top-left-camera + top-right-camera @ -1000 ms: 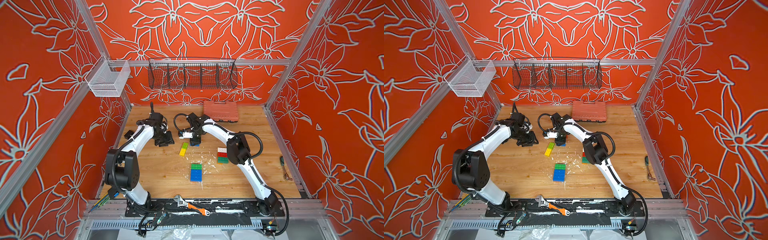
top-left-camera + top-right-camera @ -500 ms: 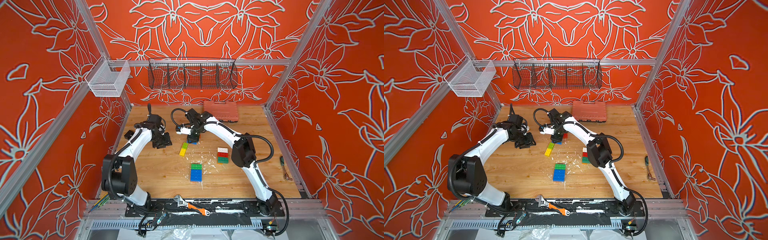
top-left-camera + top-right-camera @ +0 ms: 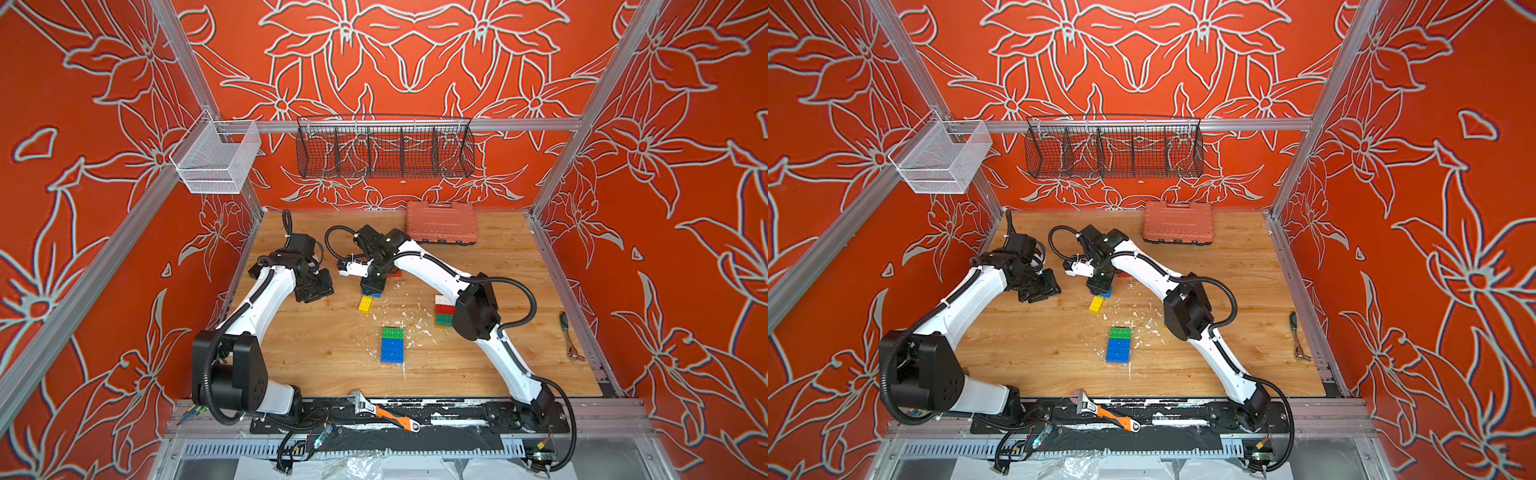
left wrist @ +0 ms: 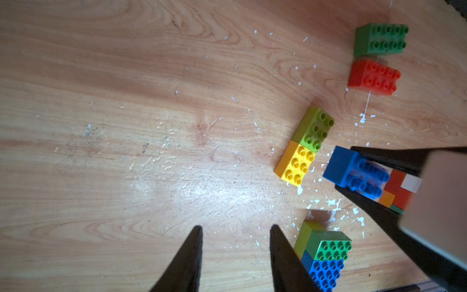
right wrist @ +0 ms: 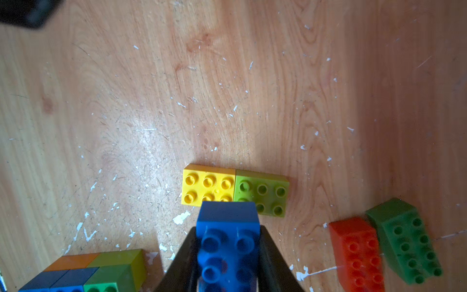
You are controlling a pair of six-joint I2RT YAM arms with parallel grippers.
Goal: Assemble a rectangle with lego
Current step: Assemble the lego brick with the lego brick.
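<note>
Near the yellow brick (image 3: 365,303), right tool (image 5: 228,228) points down, gripping a blue brick (image 5: 227,252)

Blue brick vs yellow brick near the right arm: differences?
The blue brick is gripped in the right pincer; the yellow brick lies free on the table. The yellow brick butts against a lime brick; the blue brick is held alone. Both are chunky, studs up.

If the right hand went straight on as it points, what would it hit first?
Probably the yellow brick where it abuts the lime brick, with its blue brick touching first; depth unclear.
</note>
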